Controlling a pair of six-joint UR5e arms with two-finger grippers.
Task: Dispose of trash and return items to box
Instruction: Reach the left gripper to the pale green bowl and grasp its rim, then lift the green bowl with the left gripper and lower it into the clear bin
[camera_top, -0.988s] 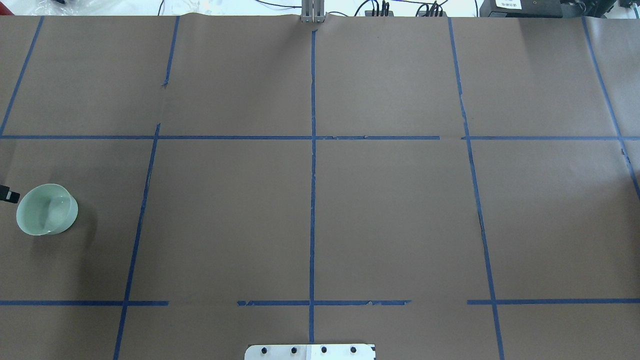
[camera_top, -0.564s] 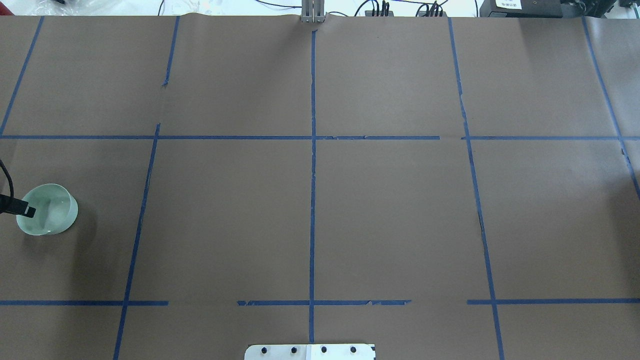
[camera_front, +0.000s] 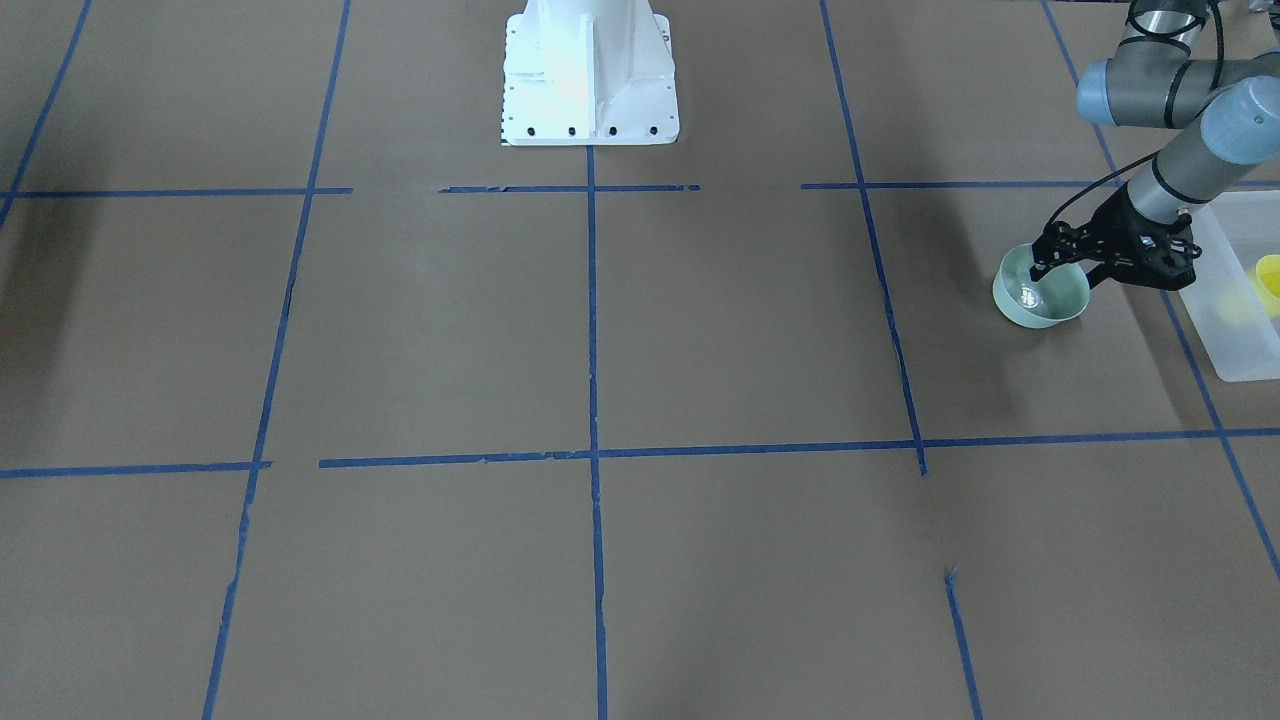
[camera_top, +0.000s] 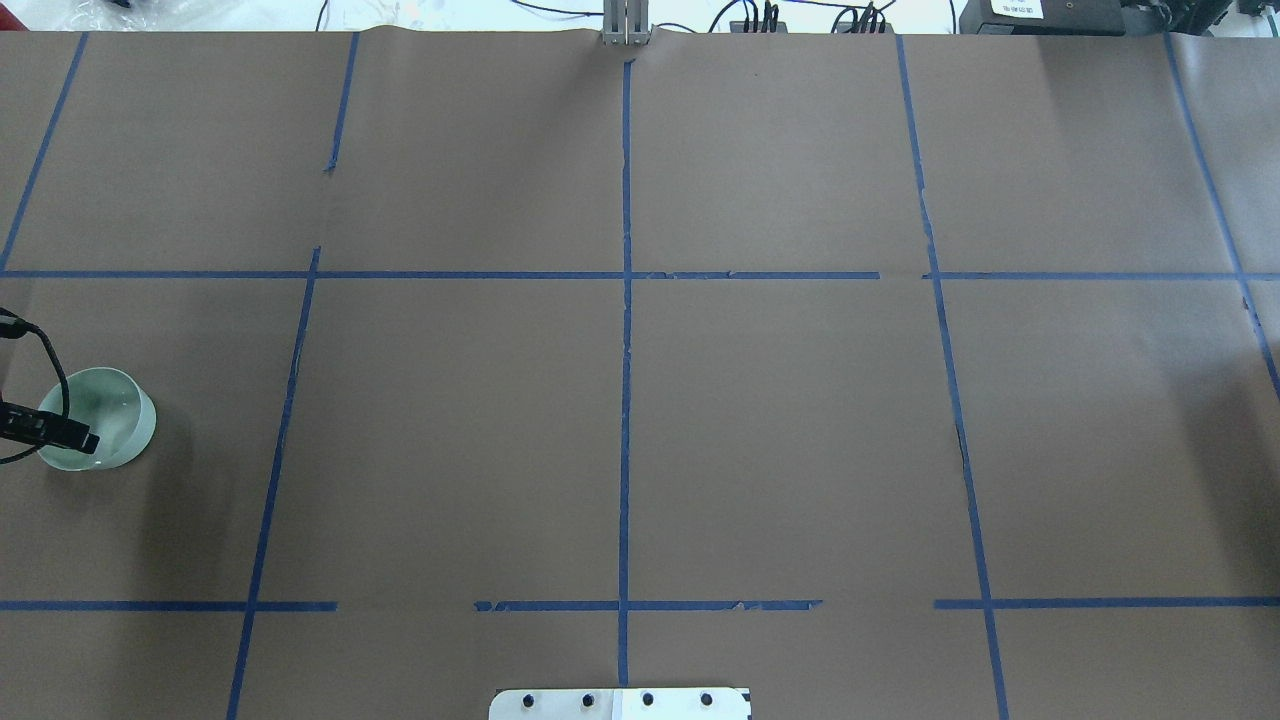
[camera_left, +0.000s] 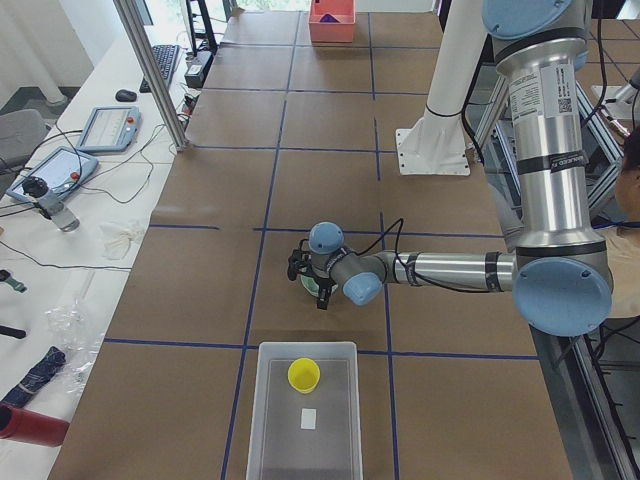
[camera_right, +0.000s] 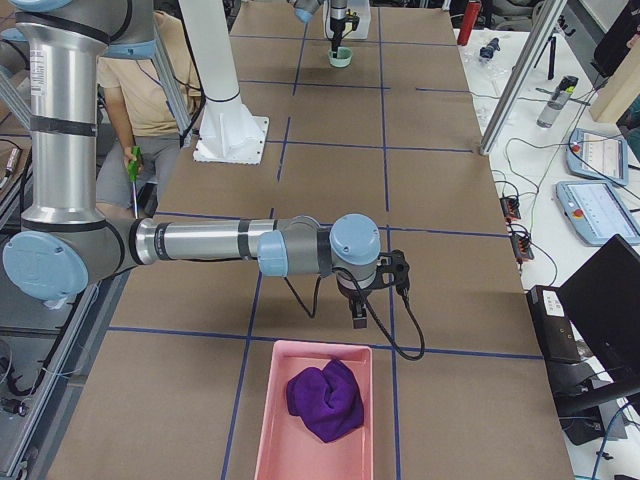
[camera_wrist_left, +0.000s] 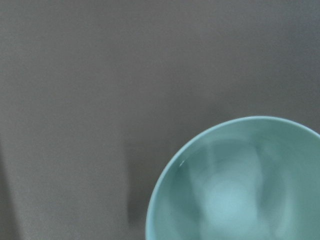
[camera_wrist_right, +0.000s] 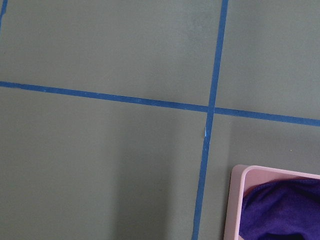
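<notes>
Your yellow cup (camera_left: 304, 375) stands upright in the white box (camera_left: 335, 440), near the left gripper (camera_front: 1068, 272). That gripper is spread across the rim of the green bowl (camera_front: 1040, 312) on the surface. The right gripper (camera_right: 358, 318) hangs just beside the pink tray (camera_right: 290, 450) holding a purple cloth (camera_right: 325, 400); its jaws stand wide open.

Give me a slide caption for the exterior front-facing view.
Left claw at the pale green bowl, beside the frosted bin holding a yellow cup.
</notes>
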